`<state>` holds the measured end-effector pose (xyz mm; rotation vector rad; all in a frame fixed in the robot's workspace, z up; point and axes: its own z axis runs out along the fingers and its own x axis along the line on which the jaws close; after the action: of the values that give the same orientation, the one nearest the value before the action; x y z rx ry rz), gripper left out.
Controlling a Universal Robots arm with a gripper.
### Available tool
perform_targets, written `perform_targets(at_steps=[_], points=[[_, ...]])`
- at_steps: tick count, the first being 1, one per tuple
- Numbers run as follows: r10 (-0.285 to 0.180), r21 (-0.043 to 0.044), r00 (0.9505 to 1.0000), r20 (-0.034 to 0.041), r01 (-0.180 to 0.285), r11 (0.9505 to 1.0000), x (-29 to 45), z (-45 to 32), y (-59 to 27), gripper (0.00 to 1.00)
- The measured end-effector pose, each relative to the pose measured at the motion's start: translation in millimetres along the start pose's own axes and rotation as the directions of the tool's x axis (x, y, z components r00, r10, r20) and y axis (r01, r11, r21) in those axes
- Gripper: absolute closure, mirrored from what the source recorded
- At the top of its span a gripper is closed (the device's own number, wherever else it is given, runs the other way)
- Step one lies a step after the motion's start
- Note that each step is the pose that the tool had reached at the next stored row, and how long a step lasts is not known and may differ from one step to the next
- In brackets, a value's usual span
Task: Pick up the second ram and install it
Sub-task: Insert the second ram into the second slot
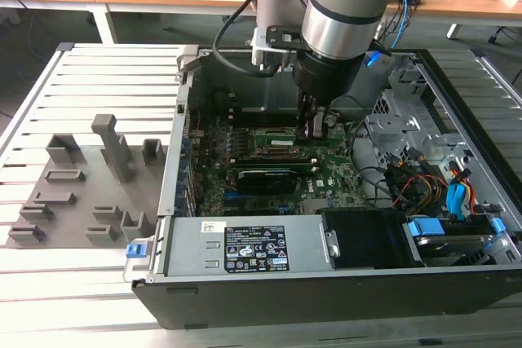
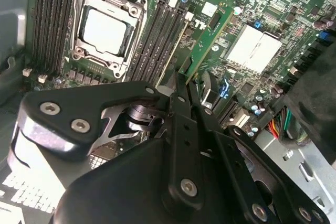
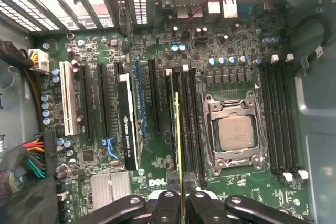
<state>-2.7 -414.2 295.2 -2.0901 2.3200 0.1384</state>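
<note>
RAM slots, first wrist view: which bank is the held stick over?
The bank between the CPU socket and the black expansion card. The second ram, edge-on in the pincer, runs along those slots; the bank beyond the socket sits apart.

The exterior view looks down from in front and above at the open computer case [image 1: 326, 201] on a slatted table [image 1: 81, 79], taking in the arm's lower end. Both wrist views sit close inside the case, facing the motherboard [image 3: 236, 40] [image 2: 252, 3], and share its processor socket [image 3: 234, 132] [image 2: 105, 30].
</note>
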Motion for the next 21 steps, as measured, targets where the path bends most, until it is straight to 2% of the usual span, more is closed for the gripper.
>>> perform_targets(at_steps=[4, 5, 10, 12, 13, 15, 16, 17, 19, 21], points=[[0.000, 0.0000, 1.0000, 0.0001, 0.000, 1.0000, 0.8, 4.9, 4.4, 0.86], [0.000, 0.0001, 1.0000, 0.0000, 0.000, 1.0000, 0.2, 8.3, 10.3, 0.86], [0.000, 0.0001, 1.0000, 0.0005, 0.000, 1.0000, -5.4, 17.9, 16.6, 0.86], [-0.016, 0.0011, 0.9999, -0.0006, 0.016, 0.9999, -8.0, 27.3, 21.3, 0.86], [-0.022, 0.0010, 0.9998, -0.0008, 0.022, 0.9998, -12.8, 32.0, 22.1, 0.86], [-0.033, 0.0007, 0.9994, -0.0089, 0.033, 0.9994, -21.0, 37.7, 22.7, 0.86], [-0.040, 0.0011, 0.9990, -0.0221, 0.040, 0.9992, -23.4, 39.3, 23.0, 0.86], [-0.042, 0.0013, 0.9987, -0.0288, 0.042, 0.9991, -23.7, 42.5, 23.8, 0.86], [-0.042, 0.0013, 0.9987, -0.0289, 0.042, 0.9991, -22.6, 52.4, 27.2, 0.86], [-0.042, 0.0009, 0.9989, -0.0222, 0.042, 0.9991, -22.2, 56.7, 27.6, 0.86]])
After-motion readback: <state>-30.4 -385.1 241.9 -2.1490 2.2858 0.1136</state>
